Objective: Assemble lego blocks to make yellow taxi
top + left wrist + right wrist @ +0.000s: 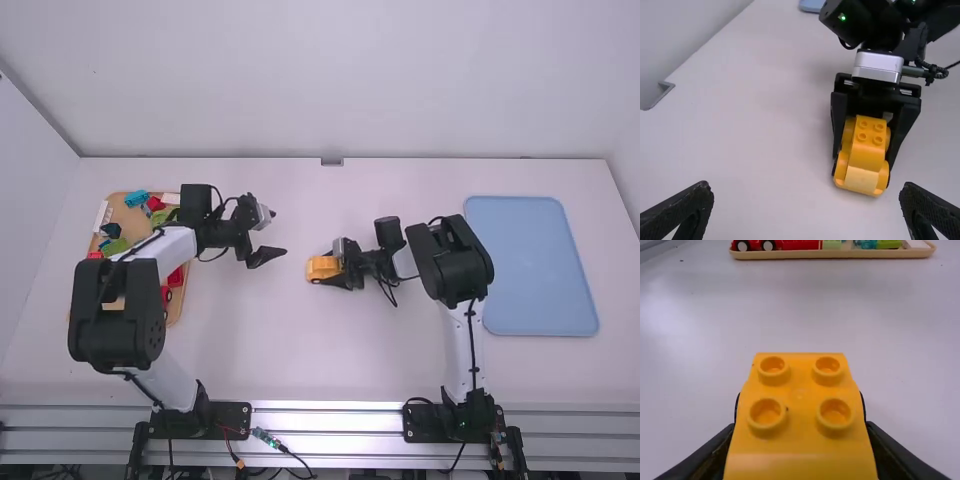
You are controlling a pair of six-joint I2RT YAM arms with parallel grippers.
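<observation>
Two robot arms with white links and black joints are standing at the near edge of a white table (250,350), the left base at seven o'clock and the right base at five, taking the tabletop as a clock with twelve farthest away. Just left of the middle, the right gripper (322,268) is pinching the yellow lego taxi (325,266) between its two black fingers, one along each side. Four round studs are showing on the yellow top, and a paler sloping block is sitting at one end. Whether the taxi is touching the tabletop, you cannot tell. At ten o'clock from the taxi and near it, the left gripper (271,236) is holding its fingers wide apart, its tips pointing inward. Over at nine o'clock, a tan tray (128,222) is lying partly under the left arm, carrying loose pieces: red pieces (174,277), green pieces (113,247), a bright blue piece (137,198) and a long white piece (102,214). At three o'clock, beyond the right arm, a pale blue tray (530,265) is lying flat. Farthest off, at twelve, a small gray fitting (332,161) is sitting where the table is meeting the pale wall (330,80).
</observation>
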